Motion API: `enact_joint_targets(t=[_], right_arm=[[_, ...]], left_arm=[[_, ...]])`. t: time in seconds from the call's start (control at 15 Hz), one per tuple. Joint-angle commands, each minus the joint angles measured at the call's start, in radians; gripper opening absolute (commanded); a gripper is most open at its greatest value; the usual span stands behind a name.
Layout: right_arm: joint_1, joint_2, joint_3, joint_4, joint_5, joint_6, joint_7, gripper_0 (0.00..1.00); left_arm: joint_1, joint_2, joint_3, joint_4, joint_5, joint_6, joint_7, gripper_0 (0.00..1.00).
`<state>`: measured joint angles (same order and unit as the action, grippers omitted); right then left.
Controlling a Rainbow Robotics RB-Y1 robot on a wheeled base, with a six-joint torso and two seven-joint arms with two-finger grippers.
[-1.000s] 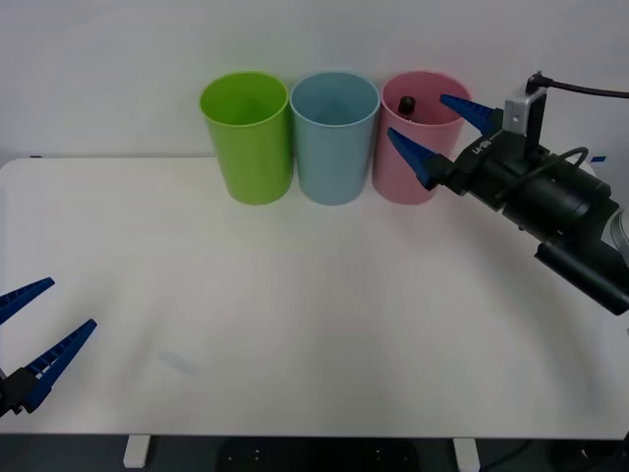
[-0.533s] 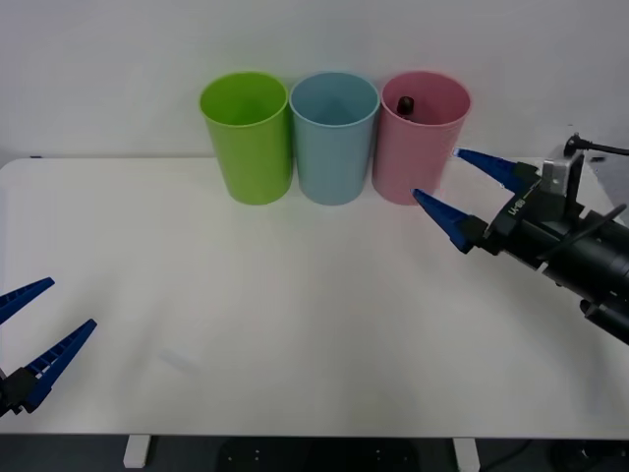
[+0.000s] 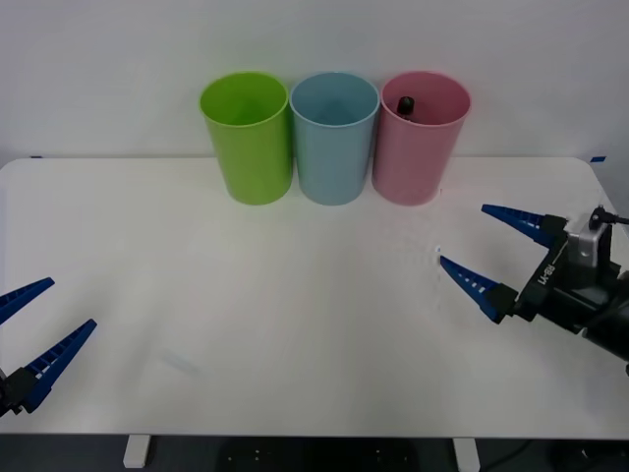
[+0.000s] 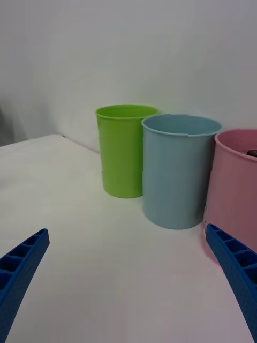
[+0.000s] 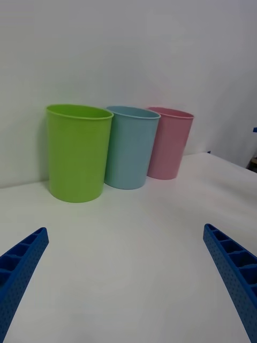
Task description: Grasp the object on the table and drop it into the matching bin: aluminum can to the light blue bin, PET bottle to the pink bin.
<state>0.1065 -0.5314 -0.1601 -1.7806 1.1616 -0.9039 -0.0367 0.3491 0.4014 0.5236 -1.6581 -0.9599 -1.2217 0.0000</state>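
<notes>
- The table (image 3: 295, 324) is a wide white top with rounded corners, and most of its surface lies bare in front of the robot.
- 3 tall round bins stand in a row along its far edge, each just beside the next.
- The green bin (image 3: 247, 136) is the robot's leftmost of the 3; what I can see of its inside is plain green wall.
- The light blue bin (image 3: 334, 138) stands in the middle, and the part of its inside I can see shows only blue wall.
- The pink bin (image 3: 423, 147) is on the right end of the row, and it holds the bottle.
- The right gripper (image 3: 491, 251) hangs over the right side of the table, near the pink bin but well clear of it, its 2 blue ribbed fingers spread wide with nothing between them.
- The left gripper (image 3: 34, 324) is held high at the near left edge of the table, far from the bins, its fingers also spread apart and holding nothing.
- The bottle (image 3: 405, 103) shows as a black cap poking up inside the pink bin, against the far wall; the rest of it is hidden by the rim.
</notes>
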Motion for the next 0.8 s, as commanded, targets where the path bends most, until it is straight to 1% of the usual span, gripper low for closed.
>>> enact_joint_targets(t=[0.07, 0.2, 0.4, 0.8], right_arm=[[0.058, -0.007, -0.036, -0.006, -0.007, -0.075, 0.024, 1.00], [0.085, -0.007, -0.071, -0.006, -0.010, -0.144, 0.017, 1.00], [0.118, -0.007, -0.098, -0.008, -0.023, -0.211, 0.006, 1.00], [0.148, -0.007, -0.101, -0.019, -0.025, -0.225, -0.003, 1.00]], left_arm=[[0.000, 0.000, 0.000, 0.000, 0.000, 0.000, 0.000, 1.00], [0.000, 0.000, 0.000, 0.000, 0.000, 0.000, 0.000, 1.00], [0.000, 0.000, 0.000, 0.000, 0.000, 0.000, 0.000, 1.00], [0.000, 0.000, 0.000, 0.000, 0.000, 0.000, 0.000, 1.00]])
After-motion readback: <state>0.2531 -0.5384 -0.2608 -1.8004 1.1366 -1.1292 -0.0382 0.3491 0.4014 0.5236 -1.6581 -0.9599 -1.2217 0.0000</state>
